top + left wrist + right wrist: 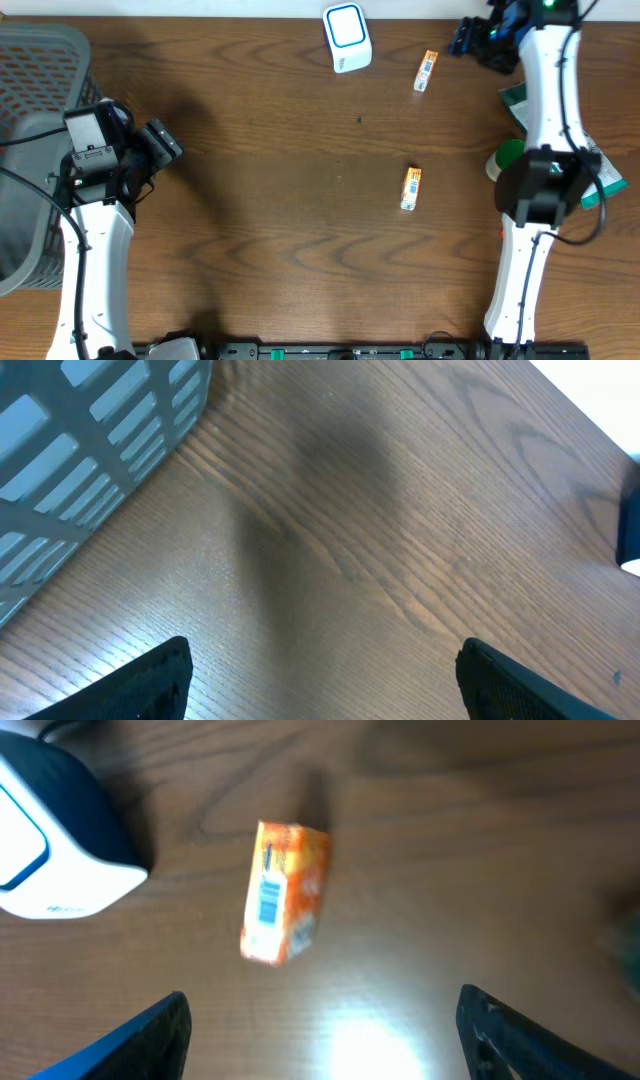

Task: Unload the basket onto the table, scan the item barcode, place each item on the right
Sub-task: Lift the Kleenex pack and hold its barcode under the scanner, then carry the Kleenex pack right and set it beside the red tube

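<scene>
Nearest the front edge of the table [280, 250], both arm bases stand at the rail, left and right. Left arm reaches up the left side; the left gripper [165, 145] hangs over bare wood just beside the grey basket [40, 70], jaws spread wide, nothing between them. Its wrist view confirms this: two dark fingertips [165, 675] at the lower corners, wood grain between, basket wall at upper left. Mid-table, right of centre, the near orange box [411, 188] lies flat on its long side, on its own, well apart from both grippers. To its right, green items [508, 158] sit partly covered by the right arm, which runs up the right side to the far edge. Farther back, the far orange box [427, 70] lies flat on the wood between the scanner [347, 38] and the right gripper [465, 38], touching neither. The scanner, white with a blue ring on its face, stands at the far edge. Right gripper is open and empty, jaws wide, box lying beyond the fingertips [165, 1030] in the wrist view. A white panel with blue bars faces up on that box, probably the barcode, though the frame is too blurred to be sure.
</scene>
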Available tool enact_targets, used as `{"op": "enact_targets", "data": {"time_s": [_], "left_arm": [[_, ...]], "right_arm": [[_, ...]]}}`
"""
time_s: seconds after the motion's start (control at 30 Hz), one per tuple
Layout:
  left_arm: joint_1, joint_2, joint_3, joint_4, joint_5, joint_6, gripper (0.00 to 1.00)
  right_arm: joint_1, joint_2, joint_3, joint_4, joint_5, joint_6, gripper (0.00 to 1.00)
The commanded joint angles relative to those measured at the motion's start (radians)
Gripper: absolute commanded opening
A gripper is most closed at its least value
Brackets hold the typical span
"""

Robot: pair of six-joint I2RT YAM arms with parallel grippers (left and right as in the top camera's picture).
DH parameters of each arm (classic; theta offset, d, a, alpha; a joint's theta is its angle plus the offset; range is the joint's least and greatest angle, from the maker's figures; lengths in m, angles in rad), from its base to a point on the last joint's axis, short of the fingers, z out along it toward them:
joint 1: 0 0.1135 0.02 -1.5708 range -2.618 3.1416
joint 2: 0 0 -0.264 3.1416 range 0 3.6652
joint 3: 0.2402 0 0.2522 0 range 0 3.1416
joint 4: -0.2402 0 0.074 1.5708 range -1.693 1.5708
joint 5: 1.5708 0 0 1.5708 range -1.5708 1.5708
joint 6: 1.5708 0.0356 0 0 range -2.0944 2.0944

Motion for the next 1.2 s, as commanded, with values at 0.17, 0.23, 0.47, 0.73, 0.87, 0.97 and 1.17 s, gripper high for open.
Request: {"op": "enact_targets", "data": {"time_s": [0.17,0.23,0.47,0.73,0.87,0.97,1.17], "left_arm": [[0.004,0.005,-0.003,-0.002,-0.006,0.006,0.85],[0.004,0.005,-0.003,-0.002,-0.006,0.006,0.85],[0.004,0.005,-0.003,-0.002,-0.006,0.006,0.85],[0.004,0.005,-0.003,-0.002,-0.006,0.006,0.85],[0.004,0.005,-0.003,-0.002,-0.006,0.006,0.85],[0.004,0.005,-0.003,-0.002,-0.006,0.006,0.85],[0.004,0.005,-0.003,-0.002,-0.006,0.006,0.85]], "right_arm": [[0.084,0.180,0.002,0.212,-0.115,0.013,0.74],[0.098,0.189,0.002,0.250,-0.112,0.013,0.45],[0.127,0.139,0.003,0.210,-0.163,0.046,0.04],[0.168,0.065,0.002,0.414,-0.425,0.048,0.01],[0.231,0.088,0.002,0.527,-0.203,0.137,0.01],[0.288,0.124,0.002,0.647,-0.124,0.155,0.01],[0.355,0.175,0.002,0.769,0.046,0.237,0.01]]}}
